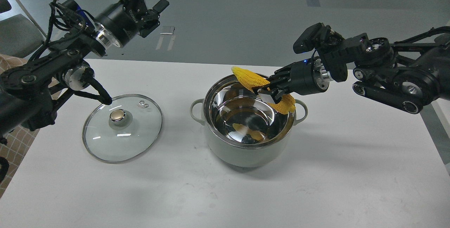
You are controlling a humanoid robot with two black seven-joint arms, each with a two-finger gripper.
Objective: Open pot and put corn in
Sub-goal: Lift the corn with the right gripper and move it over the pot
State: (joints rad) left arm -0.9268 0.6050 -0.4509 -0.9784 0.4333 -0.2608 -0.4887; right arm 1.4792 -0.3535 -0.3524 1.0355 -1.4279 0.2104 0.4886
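The pale grey-green pot (242,150) stands open at the table's middle, its steel inside bare but for yellow reflections. Its glass lid (122,127) with the brass knob lies flat on the table to the pot's left. My right gripper (264,89) is shut on the yellow corn cob (250,77) and holds it over the pot's far right rim, tilted, its tip pointing left. My left gripper (149,1) is raised above the table's far left edge, away from the lid, its fingers apart and empty.
The white table (351,171) has bare surface in front of and to the right of the pot. A black cable loop of my left arm (96,90) hangs by the lid's far edge. Grey floor lies beyond the table.
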